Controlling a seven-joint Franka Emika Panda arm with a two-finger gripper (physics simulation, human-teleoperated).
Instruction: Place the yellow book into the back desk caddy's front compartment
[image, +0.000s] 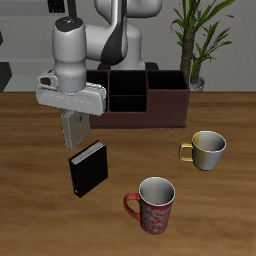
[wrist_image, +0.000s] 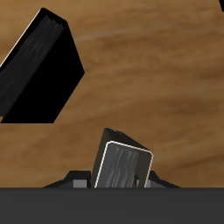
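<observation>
My gripper (image: 73, 120) is shut on the yellow book (image: 73, 130), a thin grey-tan book that hangs upright below the fingers, above the table and in front of the caddy's end. In the wrist view the book (wrist_image: 122, 163) stands between the jaws of the gripper (wrist_image: 118, 182), with bare wood beneath it. The back desk caddy (image: 150, 112), a dark reddish-brown box, stands behind the gripper. Its small front compartment (image: 128, 98) shows dark and open. The arm hides the caddy's near end.
A thicker black book (image: 88, 168) stands upright on the table just in front of the gripper and also shows in the wrist view (wrist_image: 39, 66). A white and gold mug (image: 208, 148) and a red patterned mug (image: 155, 205) stand nearer the front edge. A potted plant (image: 195, 40) is behind the caddy.
</observation>
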